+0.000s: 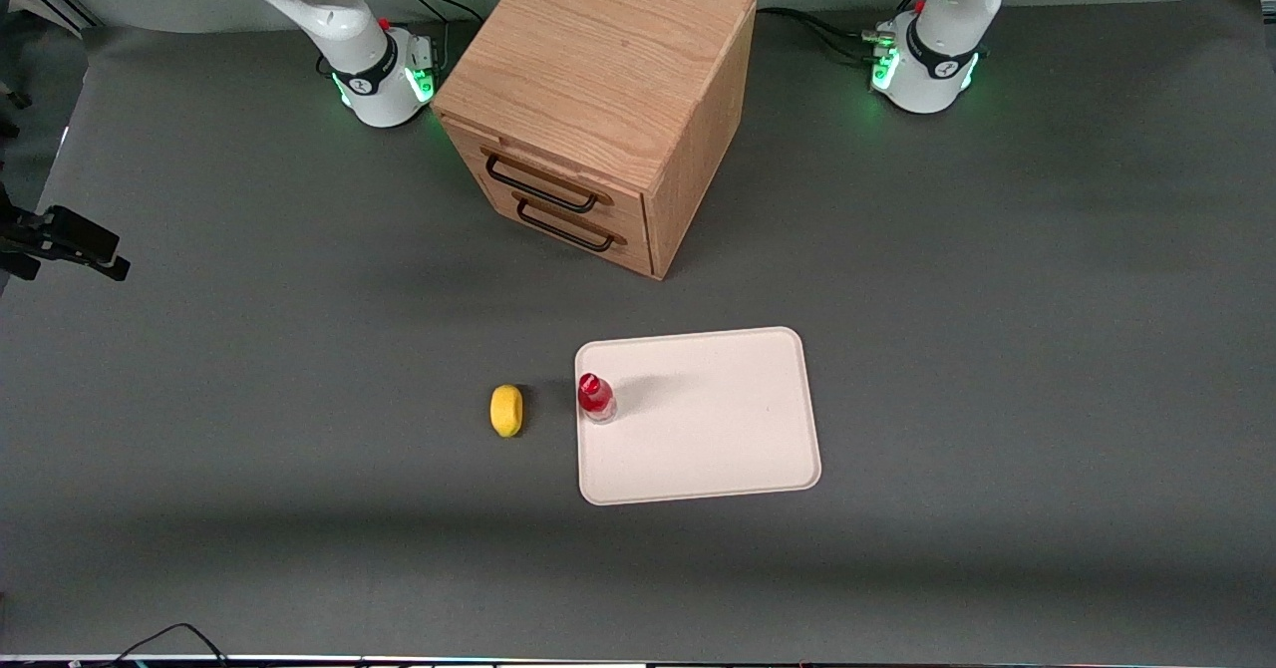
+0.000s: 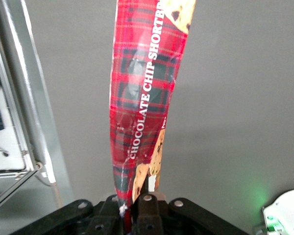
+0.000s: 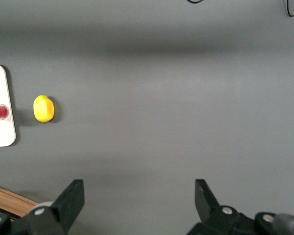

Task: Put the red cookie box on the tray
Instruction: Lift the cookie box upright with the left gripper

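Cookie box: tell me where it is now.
Only the left wrist view shows the cookie box: clamped in the gripper, above bare table. It is absent from the front view and not on the tray.

A dark grey table (image 1: 997, 349) bears a wooden two-drawer cabinet (image 1: 598, 100); soft shadow bands cross it.

I count one red cookie box (image 2: 144, 93), held in the gripper (image 2: 134, 208), and one tray (image 1: 718, 439). One red-capped bottle (image 1: 595, 396) at the tray's edge, one lemon (image 1: 506, 410). One two-drawer wooden cabinet (image 1: 598, 100).
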Tool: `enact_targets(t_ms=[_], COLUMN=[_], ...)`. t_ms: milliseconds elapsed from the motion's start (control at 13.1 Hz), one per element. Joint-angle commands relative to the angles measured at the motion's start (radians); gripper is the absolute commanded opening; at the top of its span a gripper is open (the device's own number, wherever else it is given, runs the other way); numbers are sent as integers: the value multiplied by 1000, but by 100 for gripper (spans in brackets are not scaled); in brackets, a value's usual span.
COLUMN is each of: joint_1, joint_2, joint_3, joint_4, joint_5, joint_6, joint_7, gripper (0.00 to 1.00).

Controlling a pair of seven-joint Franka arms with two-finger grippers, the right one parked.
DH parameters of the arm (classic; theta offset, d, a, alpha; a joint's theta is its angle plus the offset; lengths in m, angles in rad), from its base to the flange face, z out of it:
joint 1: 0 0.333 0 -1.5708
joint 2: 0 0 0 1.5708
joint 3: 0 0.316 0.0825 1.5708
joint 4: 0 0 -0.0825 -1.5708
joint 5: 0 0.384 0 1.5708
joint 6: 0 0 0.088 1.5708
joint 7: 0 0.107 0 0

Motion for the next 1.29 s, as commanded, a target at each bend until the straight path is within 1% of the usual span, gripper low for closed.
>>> enact_targets(t_ms=[0, 152, 304, 380, 761, 913, 1217], joint_1=[-5, -5, -7, -7, -8, -11, -27], joint_2=[24, 18, -16, -20, -11, 19, 111], joint_3=[-43, -87, -190, -257, -596, -703, -912], joint_4=[66, 69, 69, 69, 83, 83, 83], joint_5=[15, 9, 9, 9, -8, -52, -60], joint_6=[-55, -84, -109, -127, -135, -113, -25], joint_7=[-1, -44, -136, -201, -612, -793, -1137], gripper=[0, 0, 0, 0, 0, 0, 0])
